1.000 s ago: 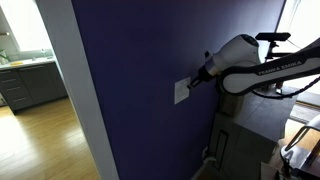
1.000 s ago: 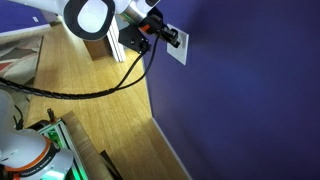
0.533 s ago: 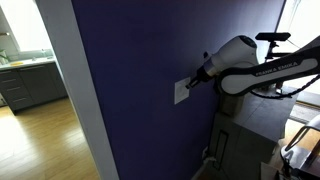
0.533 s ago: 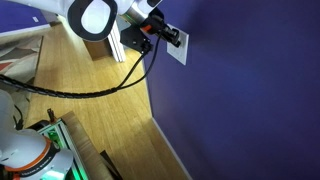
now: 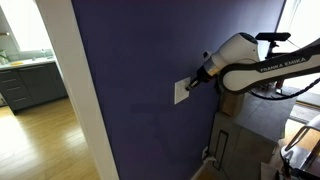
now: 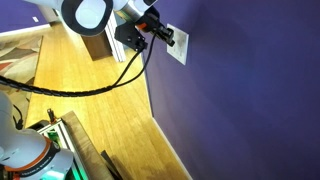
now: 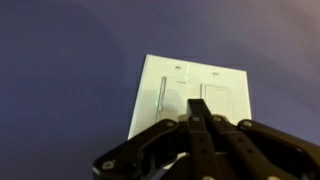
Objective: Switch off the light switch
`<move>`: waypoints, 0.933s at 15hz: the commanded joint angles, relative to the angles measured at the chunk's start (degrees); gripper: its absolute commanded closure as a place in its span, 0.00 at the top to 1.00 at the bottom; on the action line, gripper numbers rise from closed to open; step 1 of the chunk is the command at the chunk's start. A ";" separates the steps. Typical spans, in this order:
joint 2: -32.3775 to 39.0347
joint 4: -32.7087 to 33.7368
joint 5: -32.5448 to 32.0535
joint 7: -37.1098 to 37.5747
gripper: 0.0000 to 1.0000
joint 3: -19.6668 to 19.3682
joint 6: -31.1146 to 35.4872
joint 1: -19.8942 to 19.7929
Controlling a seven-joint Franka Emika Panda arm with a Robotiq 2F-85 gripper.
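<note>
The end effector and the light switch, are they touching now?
Cannot tell. In the wrist view the end effector overlaps the light switch, but neither contact nor gap shows plainly.

Dark lettering (image 5: 284, 66) along the white arm (image 5: 248, 58) reads FRANKA EMIKA, only just legible.

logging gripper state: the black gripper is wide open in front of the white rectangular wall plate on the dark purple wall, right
No. The black gripper is shut, not wide open: the wrist view shows its fingers pressed together. It is indeed in front of the white rectangular wall plate on the dark purple wall.
</note>
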 commanded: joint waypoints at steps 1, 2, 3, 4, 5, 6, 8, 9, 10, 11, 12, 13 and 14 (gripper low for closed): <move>-6.37 -2.97 2.20 -1.30 0.27 -1.17 -6.59 1.71; -8.00 -3.46 2.01 -1.04 0.32 -0.99 -8.53 1.43; -9.43 -3.71 1.67 -1.11 0.40 -0.90 -10.55 1.20; -11.27 -4.04 0.89 -0.65 0.47 -0.59 -13.01 0.40; -12.62 -4.15 0.81 -0.63 0.56 -0.61 -14.83 0.23; -14.21 -4.21 0.43 -0.47 0.62 -0.50 -17.03 -0.25; -17.73 -4.59 0.33 -0.68 0.78 -0.77 -20.85 -0.67; -19.34 -4.68 0.19 -0.65 0.84 -0.86 -22.65 -0.97; -21.04 -4.66 0.31 -0.47 0.93 -1.01 -24.67 -1.16; -22.52 -4.52 0.40 -0.22 0.99 -1.11 -26.50 -1.40; -23.99 -4.39 0.45 -0.08 1.00 -1.25 -28.14 -1.61; -25.24 -4.16 0.44 0.18 1.00 -1.32 -29.79 -1.86; -26.33 -3.91 0.35 0.64 1.00 -1.28 -31.22 -2.23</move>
